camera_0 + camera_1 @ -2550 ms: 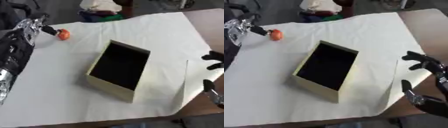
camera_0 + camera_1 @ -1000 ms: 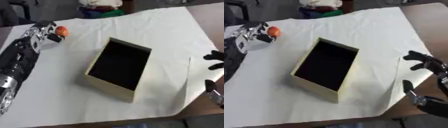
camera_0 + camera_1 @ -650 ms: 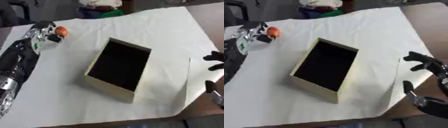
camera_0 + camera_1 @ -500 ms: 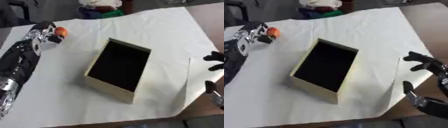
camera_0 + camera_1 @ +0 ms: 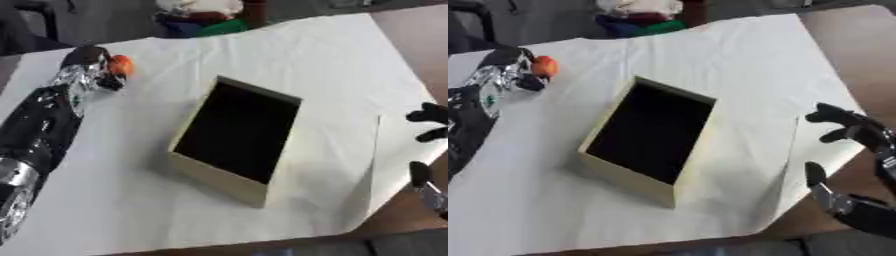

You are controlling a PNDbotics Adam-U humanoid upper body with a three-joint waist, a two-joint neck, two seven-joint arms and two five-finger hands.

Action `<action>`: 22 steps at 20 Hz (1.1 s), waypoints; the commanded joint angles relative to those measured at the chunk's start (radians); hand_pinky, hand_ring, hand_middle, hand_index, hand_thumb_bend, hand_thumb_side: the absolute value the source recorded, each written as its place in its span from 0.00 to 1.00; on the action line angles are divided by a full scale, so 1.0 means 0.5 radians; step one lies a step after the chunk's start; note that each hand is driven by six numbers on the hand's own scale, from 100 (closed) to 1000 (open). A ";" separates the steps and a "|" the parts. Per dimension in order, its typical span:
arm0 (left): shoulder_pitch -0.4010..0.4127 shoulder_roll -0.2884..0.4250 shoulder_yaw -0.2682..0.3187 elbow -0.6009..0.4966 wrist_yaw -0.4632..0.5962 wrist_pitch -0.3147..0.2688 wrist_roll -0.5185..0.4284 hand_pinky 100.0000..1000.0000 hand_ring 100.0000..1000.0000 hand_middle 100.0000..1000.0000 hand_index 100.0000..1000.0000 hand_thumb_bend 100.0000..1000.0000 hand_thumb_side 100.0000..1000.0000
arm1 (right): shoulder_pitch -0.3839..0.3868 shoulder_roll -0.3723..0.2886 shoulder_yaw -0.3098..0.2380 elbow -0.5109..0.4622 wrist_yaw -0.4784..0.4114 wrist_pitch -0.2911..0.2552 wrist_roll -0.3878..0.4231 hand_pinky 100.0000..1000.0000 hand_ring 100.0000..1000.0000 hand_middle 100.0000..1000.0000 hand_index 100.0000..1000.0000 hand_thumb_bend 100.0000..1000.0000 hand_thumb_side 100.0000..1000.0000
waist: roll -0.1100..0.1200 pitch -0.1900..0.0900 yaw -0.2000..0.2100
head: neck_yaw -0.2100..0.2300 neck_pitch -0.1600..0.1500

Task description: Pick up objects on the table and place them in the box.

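My left hand (image 5: 92, 70) is out at the far left of the surface (image 5: 350, 65), fingers curled against a small orange ball (image 5: 121, 65). The ball sits at the hand's right side, touching the fingertips; I can't tell whether it is truly pinched or only pressed against, nor whether it has left the cloth. The forearm runs back from the hand toward the near left corner.

To the right of that hand and nearer to me, well apart from it, stands the box (image 5: 236, 137), open-topped, pale outside and dark inside, set askew on the white cloth (image 5: 105, 200).

My right hand (image 5: 855, 135) is idle past the box, at the cloth's near right edge, dark fingers spread and relaxed, holding nothing.

Beyond the left hand, off the cloth's far edge, lies a heap of coloured things (image 5: 206, 17) I can't make out.
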 commanded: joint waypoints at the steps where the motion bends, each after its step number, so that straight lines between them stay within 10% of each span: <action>1: -0.028 0.037 0.004 -0.065 -0.070 0.046 0.108 0.60 0.46 0.45 0.64 0.15 0.25 | -0.021 -0.015 -0.005 -0.017 -0.015 -0.003 0.005 0.64 0.88 0.79 0.98 0.00 0.26 | -0.008 -0.024 -0.002 | -0.003 -0.025; 4: -0.026 0.027 0.009 -0.077 -0.116 0.099 0.221 0.56 0.43 0.40 0.56 0.00 0.19 | -0.022 -0.014 -0.005 -0.016 -0.016 -0.003 0.006 0.64 0.88 0.79 0.98 0.00 0.26 | -0.007 -0.025 -0.001 | -0.007 -0.029; 10: -0.019 0.018 0.009 -0.083 -0.098 0.128 0.428 0.50 0.36 0.28 0.40 0.00 0.15 | -0.020 -0.017 -0.006 -0.015 -0.016 -0.003 0.005 0.64 0.88 0.79 0.98 0.00 0.26 | -0.010 -0.032 0.001 | -0.013 -0.032; 22: -0.012 0.090 -0.138 -0.440 0.100 -0.047 0.464 0.51 0.37 0.28 0.40 0.00 0.13 | -0.007 -0.028 -0.012 -0.011 -0.019 -0.002 -0.002 0.64 0.88 0.79 0.98 0.00 0.25 | -0.023 -0.069 0.048 | -0.044 -0.018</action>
